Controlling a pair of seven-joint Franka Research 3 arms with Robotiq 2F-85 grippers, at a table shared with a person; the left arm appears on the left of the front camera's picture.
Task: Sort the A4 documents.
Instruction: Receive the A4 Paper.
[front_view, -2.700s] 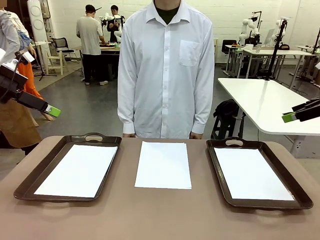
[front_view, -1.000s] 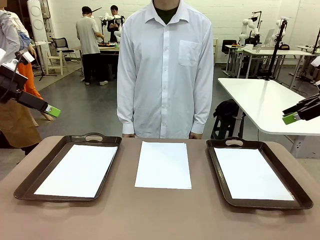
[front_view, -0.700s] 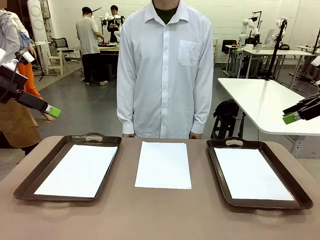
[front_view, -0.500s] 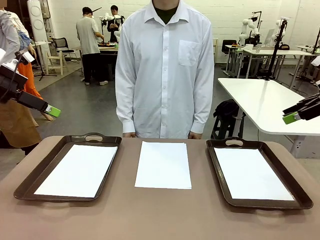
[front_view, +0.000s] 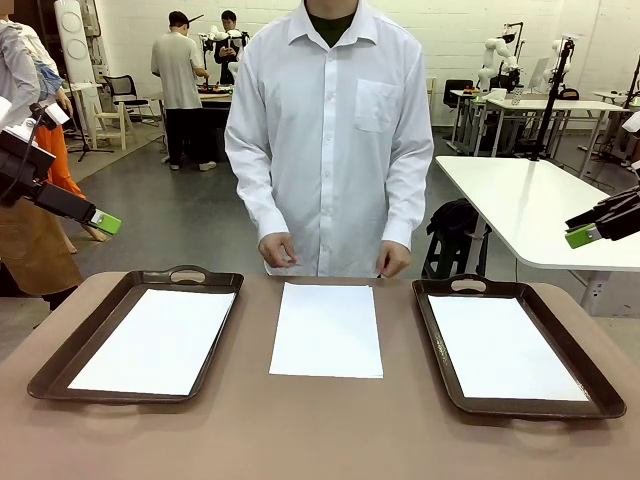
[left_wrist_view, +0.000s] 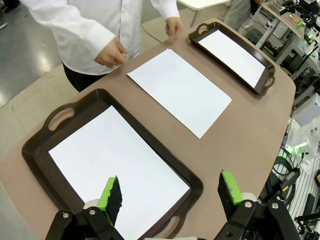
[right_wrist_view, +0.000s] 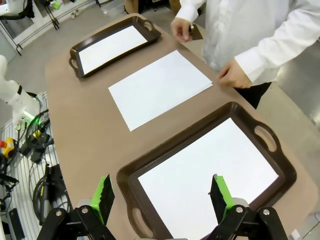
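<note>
A small stack of white A4 documents (front_view: 327, 328) lies flat on the brown table between two dark brown trays; it also shows in the left wrist view (left_wrist_view: 180, 91) and the right wrist view (right_wrist_view: 159, 87). Another sheet (front_view: 155, 339) lies in the left tray (front_view: 50, 365), another sheet (front_view: 503, 346) in the right tray (front_view: 600, 385). My left gripper (front_view: 105, 222) hangs open high off the table's left side, its fingers (left_wrist_view: 111, 199) spread above the left tray. My right gripper (front_view: 578, 236) hangs open high at the right, above the right tray (right_wrist_view: 130, 172). The person's hands (front_view: 277, 250) hover at the middle stack's far edge.
A person in a white shirt (front_view: 330, 130) stands at the table's far side. A white table (front_view: 530, 205) stands behind on the right. Bare brown tabletop (front_view: 320, 430) runs along the near edge.
The person has raised both hands from below the table's far edge to just above the middle stack's far end. Both arms and all sheets stay still.
</note>
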